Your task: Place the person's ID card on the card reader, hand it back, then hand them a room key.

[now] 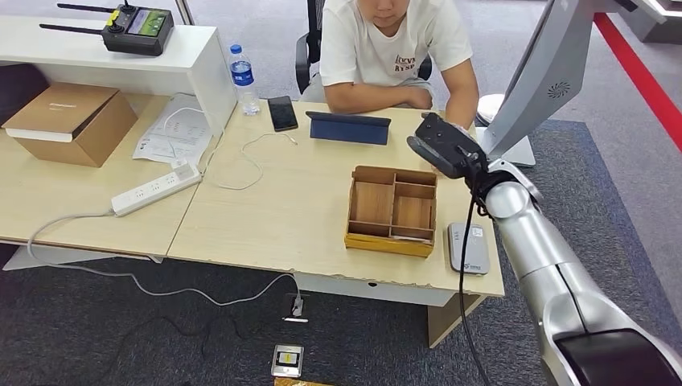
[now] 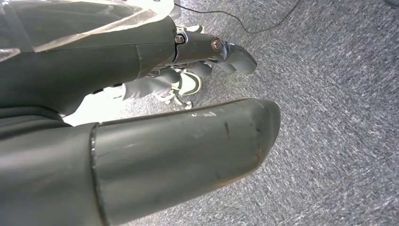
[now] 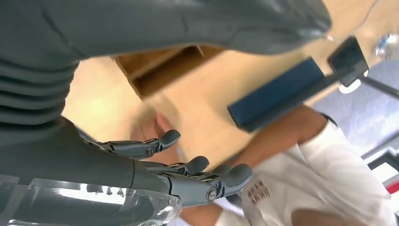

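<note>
Head view shows the right hand (image 1: 438,145) raised over the far right corner of the desk (image 1: 281,217), extended toward the seated person (image 1: 394,48), whose hand rests just behind it. This reach suits receiving the ID card; the card itself cannot be made out in any view, possibly hidden behind the robot's hand. Right wrist view shows the fingers (image 3: 188,167) spread and lightly curled with nothing visible between them, so the hand appears ready to take, not holding.

The card reader (image 1: 469,248) lies flat near the desk's front right edge, just beside the wooden tray (image 1: 392,211), within short travel of the right arm. The tray's contents cannot be identified.

Left wrist view shows the left hand (image 2: 207,61) hanging over grey carpet, fingers loosely extended, holding nothing, out of the working area.
</note>
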`<state>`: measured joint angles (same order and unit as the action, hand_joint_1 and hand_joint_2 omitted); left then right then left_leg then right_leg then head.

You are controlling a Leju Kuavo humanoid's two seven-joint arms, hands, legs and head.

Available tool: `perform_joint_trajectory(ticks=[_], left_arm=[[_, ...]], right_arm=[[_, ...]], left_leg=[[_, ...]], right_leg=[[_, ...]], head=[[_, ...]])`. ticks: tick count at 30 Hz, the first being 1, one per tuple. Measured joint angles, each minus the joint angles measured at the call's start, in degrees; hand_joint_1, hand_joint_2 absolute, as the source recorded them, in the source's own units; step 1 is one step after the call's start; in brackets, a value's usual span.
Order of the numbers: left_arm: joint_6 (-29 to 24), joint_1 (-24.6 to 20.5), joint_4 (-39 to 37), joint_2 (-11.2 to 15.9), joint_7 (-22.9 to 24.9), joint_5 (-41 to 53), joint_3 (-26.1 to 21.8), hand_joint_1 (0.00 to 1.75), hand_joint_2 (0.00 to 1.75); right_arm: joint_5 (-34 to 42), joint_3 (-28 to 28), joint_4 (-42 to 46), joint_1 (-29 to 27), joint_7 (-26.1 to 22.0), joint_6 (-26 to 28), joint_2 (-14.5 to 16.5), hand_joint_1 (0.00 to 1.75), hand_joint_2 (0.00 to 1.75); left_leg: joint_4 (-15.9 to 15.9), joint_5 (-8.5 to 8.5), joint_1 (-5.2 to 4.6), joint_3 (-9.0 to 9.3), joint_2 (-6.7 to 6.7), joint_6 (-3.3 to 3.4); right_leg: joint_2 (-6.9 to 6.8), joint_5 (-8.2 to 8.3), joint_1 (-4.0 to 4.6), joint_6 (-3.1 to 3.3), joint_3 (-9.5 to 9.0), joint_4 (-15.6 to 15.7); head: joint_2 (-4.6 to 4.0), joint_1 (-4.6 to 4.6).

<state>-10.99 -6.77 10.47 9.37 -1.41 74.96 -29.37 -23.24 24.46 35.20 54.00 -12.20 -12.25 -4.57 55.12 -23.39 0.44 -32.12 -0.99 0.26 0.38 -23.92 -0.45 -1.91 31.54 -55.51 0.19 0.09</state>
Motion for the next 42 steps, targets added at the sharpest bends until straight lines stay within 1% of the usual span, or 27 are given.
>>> perform_joint_trajectory(ticks=[4,8,10,13,18,23,29,32,35,37,39,42], left_arm=[[0.0,0.2,0.0,0.0,-0.4,0.1,0.0,0.0,0.0],[0.2,0.3,0.0,0.0,-1.0,0.3,0.0,0.0,0.0],[0.4,0.3,0.0,0.1,-1.1,0.2,0.0,0.0,0.0],[0.6,0.3,0.0,0.1,-1.2,0.2,0.0,0.0,0.0],[0.6,0.2,0.0,0.1,-1.1,0.2,0.0,0.0,0.0],[0.6,0.2,0.0,0.1,-0.8,0.2,0.0,0.0,0.0],[0.6,0.1,0.0,0.0,-0.4,0.0,0.0,0.0,0.0],[0.4,0.0,0.0,0.0,-0.4,0.0,0.0,0.0,0.0],[0.2,-0.1,0.0,0.0,-0.3,0.2,0.0,0.0,0.0],[0.1,-0.1,0.0,-0.1,-0.2,0.3,0.0,0.0,0.0],[0.1,-0.1,0.0,-0.2,-0.2,0.4,0.0,0.0,0.0],[0.1,-0.2,0.0,-0.3,-0.2,0.5,0.0,0.0,0.0]], right_arm=[[4.8,0.0,10.2,-10.0,5.2,-2.9,-3.4,0.0,1.75],[4.7,0.2,20.3,-19.3,8.2,-3.5,-6.3,0.0,1.75],[4.1,0.4,24.3,-22.4,8.9,-3.6,-7.4,0.0,1.75],[1.9,0.7,29.1,-25.2,9.3,-3.5,-8.8,0.0,1.75],[-1.3,1.2,33.7,-27.3,9.3,-3.4,-9.9,0.0,1.75],[-3.7,1.8,36.7,-28.3,9.0,-3.3,-10.4,0.0,1.75],[-9.4,2.8,38.3,-28.3,8.0,-0.7,-10.2,0.0,1.75],[-16.0,3.6,38.3,-28.2,8.7,2.7,-9.9,0.0,1.75],[-23.9,4.5,37.4,-28.1,10.6,8.3,-9.3,0.0,1.75],[-27.8,5.2,36.1,-28.1,11.4,11.8,-8.7,0.0,1.75],[-30.1,5.9,34.5,-28.1,11.5,14.3,-7.9,0.0,1.75],[-31.0,6.6,31.3,-28.2,11.2,16.5,-6.5,0.0,1.75]], left_leg=[[0.0,-0.04,0.08,0.03,-0.03,0.04],[0.0,-0.09,0.08,0.01,0.0,0.03],[0.0,-0.1,0.06,0.01,0.01,0.02],[0.0,-0.1,0.07,0.01,0.01,0.01],[0.0,-0.07,0.09,0.02,0.01,-0.02],[0.0,-0.07,0.09,0.02,0.01,-0.02],[0.0,-0.07,0.09,0.0,0.0,-0.02],[0.0,-0.07,0.08,-0.01,0.0,-0.02],[0.0,-0.07,0.09,-0.01,0.0,-0.02],[0.0,-0.07,0.09,-0.01,0.0,-0.02],[0.0,-0.07,0.09,-0.01,0.0,-0.02],[0.0,-0.07,0.1,-0.01,0.0,-0.02]], right_leg=[[-0.01,-0.02,0.01,-0.01,-0.09,0.1],[0.05,-0.02,0.0,-0.01,-0.07,0.1],[0.08,-0.02,0.0,-0.01,-0.05,0.1],[0.08,-0.02,0.0,0.0,-0.04,0.1],[0.08,-0.02,0.01,0.01,-0.05,0.1],[0.08,-0.01,0.01,0.02,-0.06,0.0],[0.08,-0.01,0.01,0.02,-0.07,0.0],[0.08,-0.01,0.02,0.02,-0.07,0.0],[0.07,-0.01,0.02,0.02,-0.07,0.0],[0.07,-0.01,0.02,0.02,-0.07,0.0],[0.08,-0.01,0.02,0.02,-0.07,0.0],[0.07,-0.02,0.03,0.02,-0.06,0.0]], head=[[-0.01,0.01],[0.01,0.01],[0.01,-0.01],[0.0,-0.01],[0.0,0.0],[0.01,-0.01],[0.0,0.0],[0.0,0.01],[-0.01,0.01],[-0.01,0.0],[-0.01,0.0],[0.0,0.01]])
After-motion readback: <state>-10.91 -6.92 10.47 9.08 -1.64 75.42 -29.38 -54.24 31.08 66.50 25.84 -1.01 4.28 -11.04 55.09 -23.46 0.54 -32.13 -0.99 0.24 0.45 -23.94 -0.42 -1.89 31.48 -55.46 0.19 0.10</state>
